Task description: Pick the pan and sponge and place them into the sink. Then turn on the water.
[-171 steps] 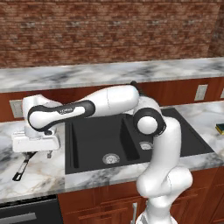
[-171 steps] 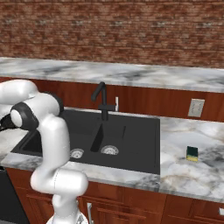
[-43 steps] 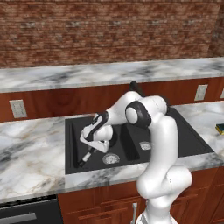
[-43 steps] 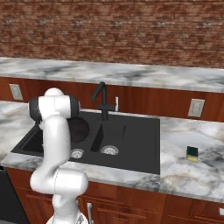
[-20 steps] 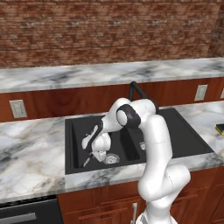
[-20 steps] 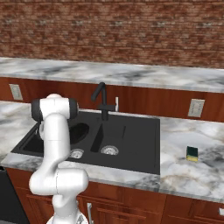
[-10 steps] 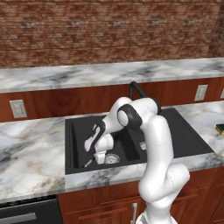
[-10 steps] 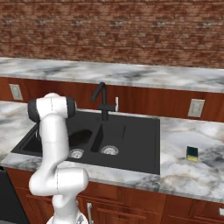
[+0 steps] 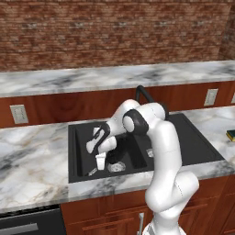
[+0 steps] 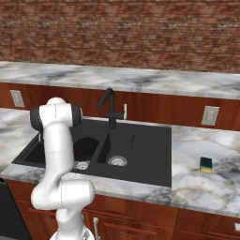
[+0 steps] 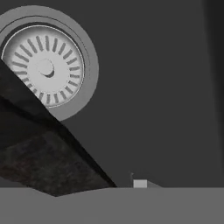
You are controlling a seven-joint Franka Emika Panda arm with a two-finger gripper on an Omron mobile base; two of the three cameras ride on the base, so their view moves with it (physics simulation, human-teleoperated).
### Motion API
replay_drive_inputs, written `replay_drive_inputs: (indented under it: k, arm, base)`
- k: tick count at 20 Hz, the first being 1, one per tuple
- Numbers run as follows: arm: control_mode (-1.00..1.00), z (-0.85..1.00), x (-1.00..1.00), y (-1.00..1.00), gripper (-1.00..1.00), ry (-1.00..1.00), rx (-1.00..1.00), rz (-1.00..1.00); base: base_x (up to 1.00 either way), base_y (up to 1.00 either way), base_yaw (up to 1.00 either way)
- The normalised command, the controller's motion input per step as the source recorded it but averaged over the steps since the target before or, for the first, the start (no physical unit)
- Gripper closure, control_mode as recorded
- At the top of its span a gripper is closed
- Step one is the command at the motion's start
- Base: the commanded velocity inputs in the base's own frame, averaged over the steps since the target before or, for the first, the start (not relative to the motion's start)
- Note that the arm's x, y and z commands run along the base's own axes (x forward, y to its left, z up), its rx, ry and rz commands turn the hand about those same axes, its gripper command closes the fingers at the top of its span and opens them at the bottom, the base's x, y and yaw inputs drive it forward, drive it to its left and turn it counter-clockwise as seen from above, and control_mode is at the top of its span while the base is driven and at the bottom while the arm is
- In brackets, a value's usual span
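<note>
The black pan (image 10: 86,146) lies in the left basin of the black sink (image 10: 145,150), behind the silver drain (image 10: 82,165). In the left base view my gripper (image 9: 100,161) reaches down into that basin, with the grey tip of the pan's handle (image 9: 92,171) just left of it. A dark slab (image 11: 39,153) crosses the hand view under the drain (image 11: 43,65). How far apart the jaws stand is not visible. The yellow and green sponge (image 10: 206,164) rests on the counter right of the sink. No water runs from the faucet (image 10: 108,105).
Marble counter (image 9: 32,160) flanks the sink (image 9: 193,147) on both sides. The sponge (image 9: 231,135) sits at the right edge of the left base view. A brick wall and a raised ledge stand behind. The arm's elbow (image 10: 55,117) hangs over the left basin.
The hand has risen a little in the left basin where the pan lies over the last second. The sponge has stayed put.
</note>
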Motion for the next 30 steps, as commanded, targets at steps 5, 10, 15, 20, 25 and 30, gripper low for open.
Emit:
replay_drive_inputs:
  k: [5,10,15,20,25,30]
  arm:
    - [-1.00,-0.15,0.09,-0.01,1.00,0.41,-0.12,-0.31]
    - [-1.00,-0.52,0.38,0.00,1.00,0.22,-0.01,-0.14]
    - [-1.00,-0.43,0.22,-0.12,1.00,0.03,0.00,0.00]
    - [-1.00,-0.53,0.23,-0.07,1.00,0.01,0.00,0.00]
    - [-1.00,-0.35,0.07,-0.09,-1.00,0.00,0.01,0.00]
    - [-1.00,0.03,0.00,-0.14,-1.00,-0.10,0.05,0.00]
  base:
    - [0.00,0.00,0.00]
    - [0.00,0.00,0.00]
    - [0.00,0.00,0.00]
    - [0.00,0.00,0.00]
    - [0.00,0.00,0.00]
    - [0.00,0.00,0.00]
